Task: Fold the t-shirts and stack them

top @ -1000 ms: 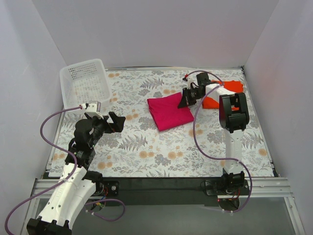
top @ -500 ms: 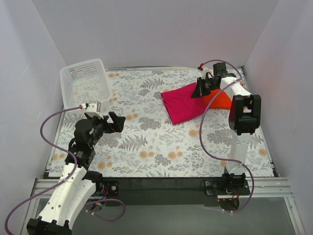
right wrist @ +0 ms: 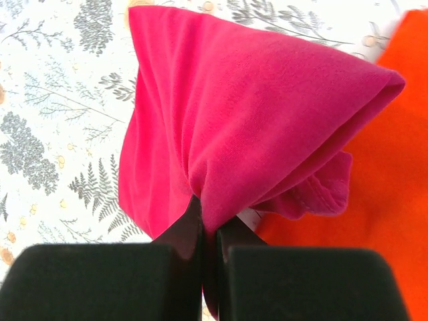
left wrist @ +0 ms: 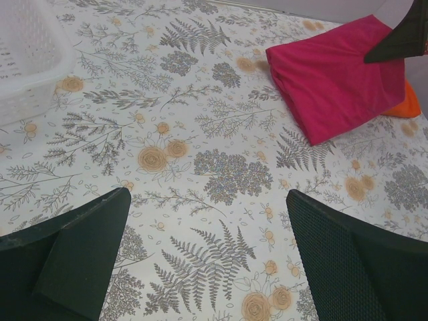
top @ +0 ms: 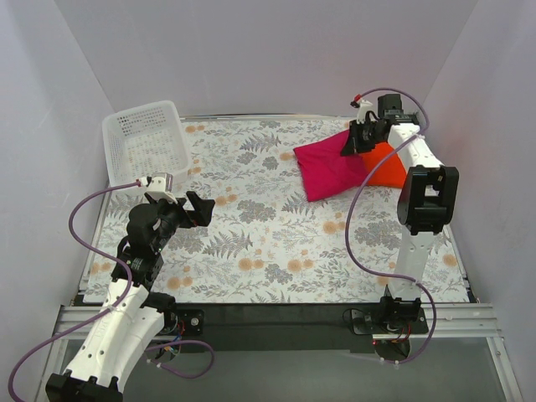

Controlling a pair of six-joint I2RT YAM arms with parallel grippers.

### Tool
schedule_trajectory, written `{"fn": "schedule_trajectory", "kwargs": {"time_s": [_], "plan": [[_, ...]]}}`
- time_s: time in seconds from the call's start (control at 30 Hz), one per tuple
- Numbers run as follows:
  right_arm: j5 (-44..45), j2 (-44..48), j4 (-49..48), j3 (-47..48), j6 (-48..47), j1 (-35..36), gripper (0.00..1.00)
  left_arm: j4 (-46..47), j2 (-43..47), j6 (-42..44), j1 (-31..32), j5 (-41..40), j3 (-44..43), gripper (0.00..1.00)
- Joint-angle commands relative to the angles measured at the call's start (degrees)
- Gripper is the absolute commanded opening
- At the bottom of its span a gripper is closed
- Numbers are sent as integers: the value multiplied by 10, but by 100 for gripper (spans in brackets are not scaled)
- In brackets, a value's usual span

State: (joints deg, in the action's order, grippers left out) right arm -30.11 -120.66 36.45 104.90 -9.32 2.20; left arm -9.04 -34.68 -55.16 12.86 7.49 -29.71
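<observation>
Nearest me, on the near side of the white basket (top: 181, 138), the left hand (left wrist: 214, 264) hangs over the flowered tabletop (top: 268, 251) with its fingers spread wide and nothing between them; I judge it is parked there to leave the other arm room. Farther back and well to the right of the basket, the magenta shirt (top: 328, 167) lies folded, its right corner raised off the cloth; the right hand (right wrist: 208, 224) is pinched tight near the shirt's middle, fabric bunching just above the fingertips. The lifted edge overlaps the orange shirt (top: 389, 169), which lies flat, farthest right of the basket; the grip near the middle looks meant for sliding the magenta one on top, so stacking seems under way, not finished. The basket itself sits at the far left corner, apart from both shirts; I see nothing in it, only its perforated floor.
</observation>
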Motion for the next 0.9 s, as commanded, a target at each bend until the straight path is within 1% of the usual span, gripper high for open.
{"fn": "schedule_trajectory", "kwargs": {"time_s": [0.0,0.23,0.27,0.43,0.87], "plan": [[18,46,17,38,-11,-16,1,2,6,9,-2,4,-2,96],[30,74,27,57,-12,-17,1,2,4,10,-2,5,-2,96],[31,75,28,58,-11,-33,1,3,4,10,-2,4,-3,96],[43,88,30,65,-6,-45,1,3,3,11,-2,6,-2,96],[38,91,42,69,-9,-85,1,6,0,12,-2,8,-2,96]]}}
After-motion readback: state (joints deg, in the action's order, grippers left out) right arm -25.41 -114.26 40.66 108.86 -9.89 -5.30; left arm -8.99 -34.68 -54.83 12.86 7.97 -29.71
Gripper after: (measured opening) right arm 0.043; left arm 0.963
